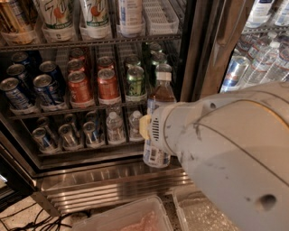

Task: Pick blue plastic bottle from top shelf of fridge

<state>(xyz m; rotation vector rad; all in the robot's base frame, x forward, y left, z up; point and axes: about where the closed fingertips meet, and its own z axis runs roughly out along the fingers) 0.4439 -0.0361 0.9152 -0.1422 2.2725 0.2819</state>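
The blue plastic bottle (156,101) is tall and slim with a white cap and a blue-and-white label at its foot. It hangs upright in front of the fridge's lower racks, off any shelf. My gripper (151,128) is shut on its middle, mostly hidden behind my big white arm (226,149), which fills the right foreground. The top shelf (90,42) is a dark wire rack at the upper edge with an empty white slotted tray (160,17). A similar blue-labelled bottle (130,16) still stands on it.
White bottles with green-orange print (57,13) stand on the top shelf. Cans (107,83) fill the middle rack and more cans and small water bottles (115,128) the lower one. The ribbed steel base (113,178), a dark door frame (198,45) and clear bins (122,219) are close by.
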